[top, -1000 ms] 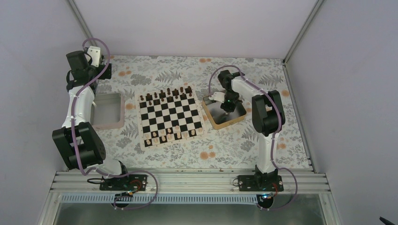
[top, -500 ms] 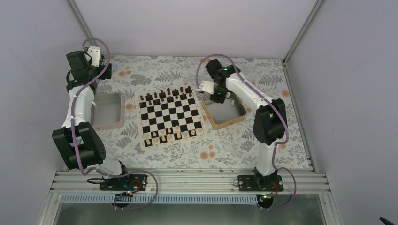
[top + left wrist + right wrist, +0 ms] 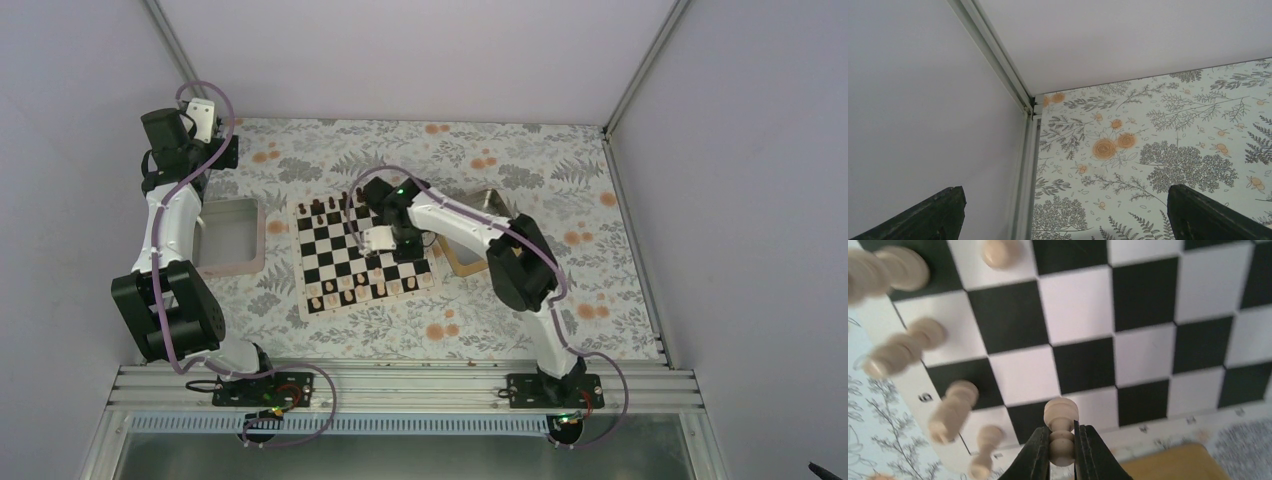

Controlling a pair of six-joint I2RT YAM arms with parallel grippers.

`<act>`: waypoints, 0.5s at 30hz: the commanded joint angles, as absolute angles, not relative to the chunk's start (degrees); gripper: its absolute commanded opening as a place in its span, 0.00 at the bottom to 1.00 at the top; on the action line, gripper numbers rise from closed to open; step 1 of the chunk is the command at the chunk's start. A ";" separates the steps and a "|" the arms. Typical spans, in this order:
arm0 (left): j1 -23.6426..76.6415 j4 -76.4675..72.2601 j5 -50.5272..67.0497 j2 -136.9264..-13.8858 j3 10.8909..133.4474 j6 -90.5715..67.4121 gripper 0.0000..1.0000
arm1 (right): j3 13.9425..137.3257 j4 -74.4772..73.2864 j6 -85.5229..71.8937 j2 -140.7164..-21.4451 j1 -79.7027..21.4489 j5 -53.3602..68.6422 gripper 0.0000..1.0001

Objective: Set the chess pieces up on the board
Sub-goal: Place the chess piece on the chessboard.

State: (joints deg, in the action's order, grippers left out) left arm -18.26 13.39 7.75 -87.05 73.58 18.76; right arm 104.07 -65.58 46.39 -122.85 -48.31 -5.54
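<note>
The right tool point(image 3: 1062, 436) is pressed together on a light tan pawn point(image 3: 1061, 412). The pawn is pinched by its head between the two fingers, and its wide base is seen just beyond the fingertips. Under the tool lies the board point(image 3: 1088, 365), and the pawn is held over the squares near the board's border. Whether the pawn touches the board cannot be told. To the left of the tool, other light tan pieces point(image 3: 953, 410) are seen on the edge rows, blurred. In the top view, the dark pieces point(image 3: 340, 206) are lined on the far row beyond this tool, and the gold tray point(image 3: 470, 262) is placed to its right. The left tool point(image 3: 1064, 212) is kept well apart from the board, with its fingers point(image 3: 943, 210) spread wide above the flowered desk point(image 3: 1148, 150).
</note>
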 commanded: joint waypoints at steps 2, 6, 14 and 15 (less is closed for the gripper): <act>-18.72 13.09 9.06 -85.44 73.57 18.11 1.00 | 109.06 -67.33 49.26 -126.68 -50.87 -4.31 0.05; -18.72 13.08 9.15 -85.10 73.40 18.19 1.00 | 111.13 -68.71 50.61 -129.15 -51.77 -2.14 0.05; -18.72 13.09 9.41 -85.04 73.47 18.28 1.00 | 112.93 -70.82 52.35 -131.68 -52.44 -0.03 0.06; -18.72 13.09 9.40 -85.04 73.44 18.28 1.00 | 112.98 -70.83 52.42 -131.82 -52.45 0.13 0.06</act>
